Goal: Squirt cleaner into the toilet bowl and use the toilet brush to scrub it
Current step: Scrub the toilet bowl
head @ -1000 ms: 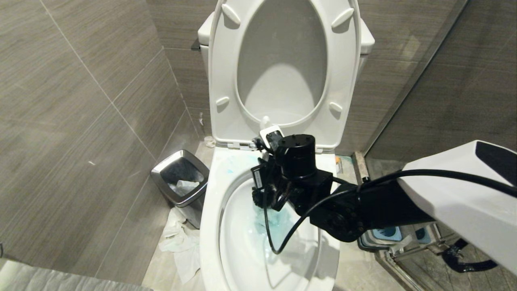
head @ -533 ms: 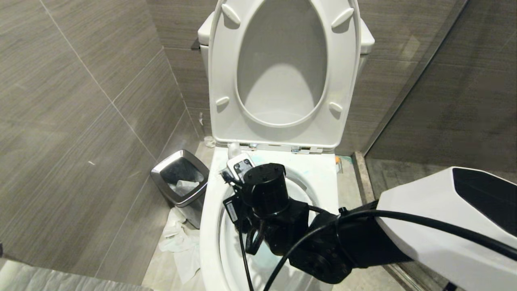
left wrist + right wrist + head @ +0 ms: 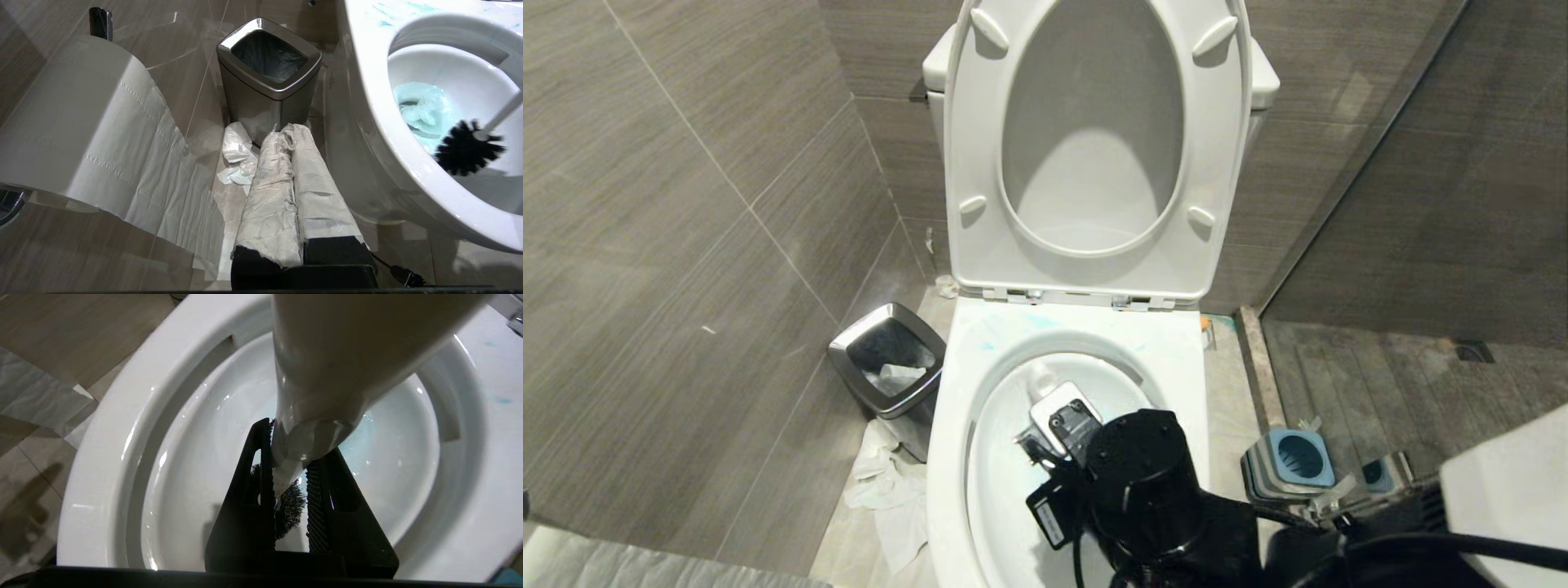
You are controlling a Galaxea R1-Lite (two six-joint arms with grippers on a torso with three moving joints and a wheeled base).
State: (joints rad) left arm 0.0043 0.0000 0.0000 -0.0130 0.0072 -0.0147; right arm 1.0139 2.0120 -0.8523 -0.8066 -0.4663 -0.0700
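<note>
Over the toilet bowl [image 3: 947, 457] hangs the right gripper [image 3: 291, 473], and its jaws are squeezed onto the white handle of the toilet brush [image 3: 466, 148]. The black bristle end is down inside the bowl, close to the near wall. Behind the bristles sits a soggy clump of paper [image 3: 421, 109], tinted blue-green by the cleaner [image 3: 412, 92]. Thin blue smears also mark the flat back of the rim. From the head view, the black wrist of the right arm covers most of the inside of the bowl, so the bristles cannot be seen from there. The seat and lid [image 3: 1094, 147] stand straight up against the tank.

On the floor to the left is a small steel bin [image 3: 888, 367] with crumpled tissue [image 3: 886, 498] beside it. To the right sits the blue and grey brush holder [image 3: 1290, 464]. The left gripper [image 3: 292, 130] is parked low beside the toilet, jaws closed and wrapped in paper. A big toilet roll [image 3: 73, 122] hangs next to it.
</note>
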